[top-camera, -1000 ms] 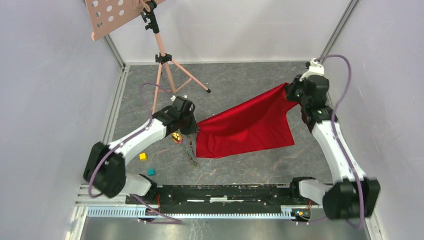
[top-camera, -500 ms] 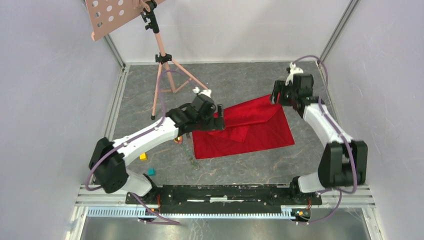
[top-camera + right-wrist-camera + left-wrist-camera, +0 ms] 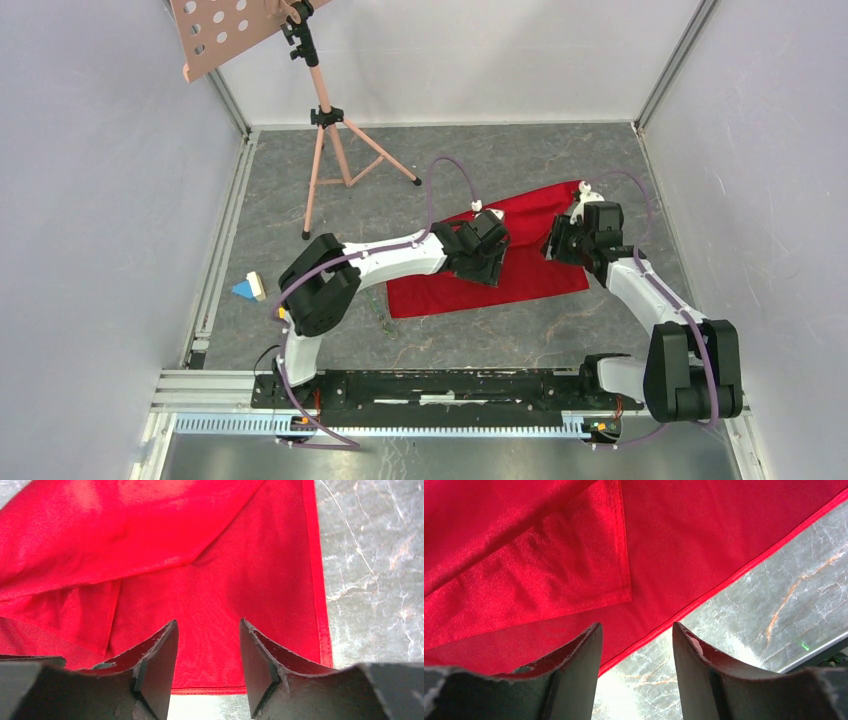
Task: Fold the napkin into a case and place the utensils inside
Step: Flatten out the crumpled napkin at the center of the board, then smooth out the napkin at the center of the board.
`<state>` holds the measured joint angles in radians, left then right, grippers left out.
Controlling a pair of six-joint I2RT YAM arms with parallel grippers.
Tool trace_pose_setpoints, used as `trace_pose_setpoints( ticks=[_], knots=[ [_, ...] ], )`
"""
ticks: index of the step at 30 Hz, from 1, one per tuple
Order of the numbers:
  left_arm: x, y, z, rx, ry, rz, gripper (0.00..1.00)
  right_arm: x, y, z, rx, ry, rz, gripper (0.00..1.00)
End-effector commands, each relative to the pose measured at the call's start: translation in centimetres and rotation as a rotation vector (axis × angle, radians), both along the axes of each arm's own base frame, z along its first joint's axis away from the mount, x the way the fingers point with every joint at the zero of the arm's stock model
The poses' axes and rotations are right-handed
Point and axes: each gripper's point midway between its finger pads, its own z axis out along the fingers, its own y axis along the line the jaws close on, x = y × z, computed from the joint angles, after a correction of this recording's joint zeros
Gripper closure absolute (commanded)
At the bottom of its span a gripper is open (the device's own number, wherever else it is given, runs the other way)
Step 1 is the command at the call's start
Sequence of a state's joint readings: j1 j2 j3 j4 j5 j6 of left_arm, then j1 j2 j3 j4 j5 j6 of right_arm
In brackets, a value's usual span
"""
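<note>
Top view, left to right. By the left rail I see a small blue and white block (image 3: pixel 246 289); behind it stands a pink tripod stand (image 3: pixel 322 120). Thin dark utensils (image 3: pixel 384 316) lie on the grey table (image 3: pixel 480 340), just off the near-left corner of the napkin (image 3: pixel 520 278). The napkin lies flat at centre-right, one layer folded over another. My left gripper (image 3: pixel 636 630) hovers over its edge, jaws apart with nothing between them. My right gripper (image 3: pixel 208 625) hangs above the right side of the cloth, jaws likewise parted and holding nothing.
</note>
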<state>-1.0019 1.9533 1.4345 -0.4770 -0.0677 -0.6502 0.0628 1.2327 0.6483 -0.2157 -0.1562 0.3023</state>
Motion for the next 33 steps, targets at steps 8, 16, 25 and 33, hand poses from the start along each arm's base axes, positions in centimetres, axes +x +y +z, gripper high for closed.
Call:
trace_pose_setpoints(
  ticks=[8, 16, 25, 33],
  knots=[
    [2.7, -2.0, -0.9, 0.041, -0.076, -0.038, 0.48, 0.2, -0.9, -2.3, 0.024, 0.009, -0.077, 0.56],
    [3.2, -1.0, -3.3, 0.143, -0.076, -0.015, 0.53, -0.7, -2.1, -4.9, 0.019, 0.068, -0.203, 0.69],
    [4.0, 0.6, -4.5, 0.234, -0.112, 0.003, 0.74, -5.6, -4.3, -10.0, -0.053, 0.249, -0.357, 0.73],
    [7.7, 3.6, -1.2, 0.264, -0.199, 0.092, 0.98, -9.1, -5.9, -10.5, -0.107, 0.301, -0.424, 0.77]
  ],
)
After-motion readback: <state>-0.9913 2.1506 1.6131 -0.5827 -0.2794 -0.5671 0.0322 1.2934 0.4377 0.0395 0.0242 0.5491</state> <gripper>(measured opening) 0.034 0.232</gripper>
